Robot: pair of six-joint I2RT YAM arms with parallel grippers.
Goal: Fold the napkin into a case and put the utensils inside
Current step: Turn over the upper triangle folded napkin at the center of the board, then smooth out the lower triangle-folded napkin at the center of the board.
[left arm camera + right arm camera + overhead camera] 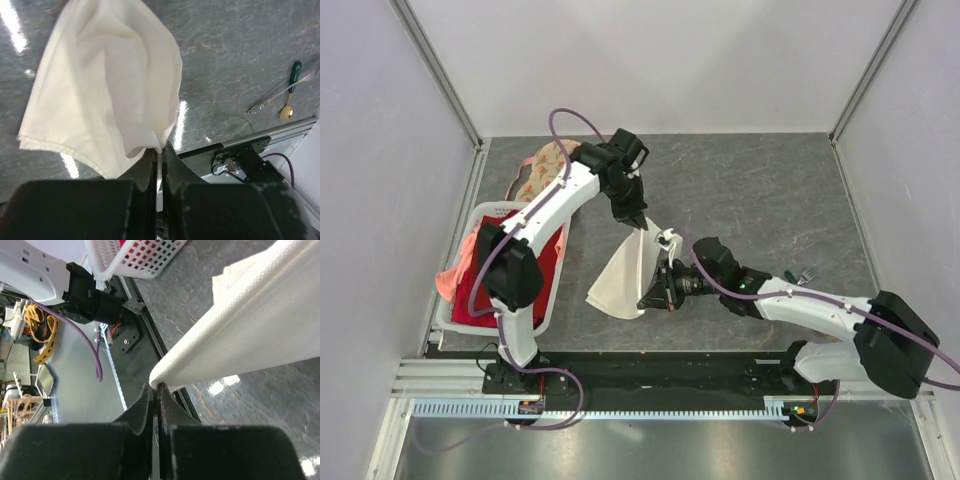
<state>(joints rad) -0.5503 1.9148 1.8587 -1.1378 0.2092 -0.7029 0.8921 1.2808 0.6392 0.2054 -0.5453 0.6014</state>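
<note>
The cream-white napkin (623,272) hangs in the air above the middle of the table, held between both grippers. My left gripper (640,224) is shut on its upper corner, and in the left wrist view the cloth (105,85) drapes down from the closed fingertips of that gripper (160,148). My right gripper (648,300) is shut on a lower edge; a folded edge of the napkin (240,335) runs out from this gripper (156,386). The utensils (800,274) lie on the table at the right. They show as a green-handled spoon (290,92) and a slim metal piece (270,99).
A white basket (557,280) stands at the left edge with a red cloth (490,275) inside; its mesh wall (125,260) shows at the top of the right wrist view. A peach floral cloth (542,165) lies behind it. The grey stone-look table top (760,190) stretches to the right and back.
</note>
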